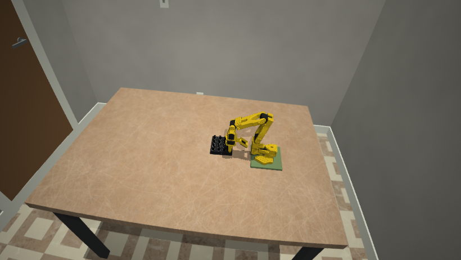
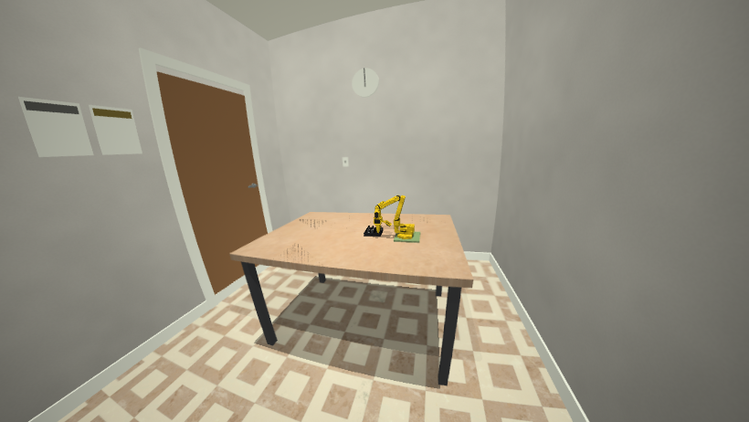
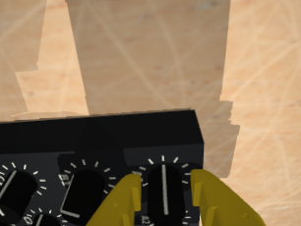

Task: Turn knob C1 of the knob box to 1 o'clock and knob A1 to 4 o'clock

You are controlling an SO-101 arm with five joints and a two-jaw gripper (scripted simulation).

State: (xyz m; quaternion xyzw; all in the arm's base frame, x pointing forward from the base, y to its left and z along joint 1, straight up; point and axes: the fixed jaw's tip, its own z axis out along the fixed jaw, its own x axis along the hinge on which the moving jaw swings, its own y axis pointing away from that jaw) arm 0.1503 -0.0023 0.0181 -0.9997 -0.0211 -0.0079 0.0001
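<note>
Currently, gripper: pointing down over the knob box, fingers slightly spread, with a narrow gap between them and no pinch on a knob
Knob box: black, on the table, near the arm's green base plate but apart from it
Knob A1: at the box corner in the wrist view, seen between the two fingertips; its white line runs nearly straight up and down that view
Knob B1: to the left of A1 in the wrist view, its long line slanted and a short pale line across its lower end
Knob C1: farther left, partly cut off by the picture edge, its visible line slanted
Clock marks: pale ticks around the knobs, some hidden by the fingers; exact hours cannot be told
Yellow arm: raised from its base and bent over toward the box
Contact: whether either finger touches A1 cannot be told
</note>
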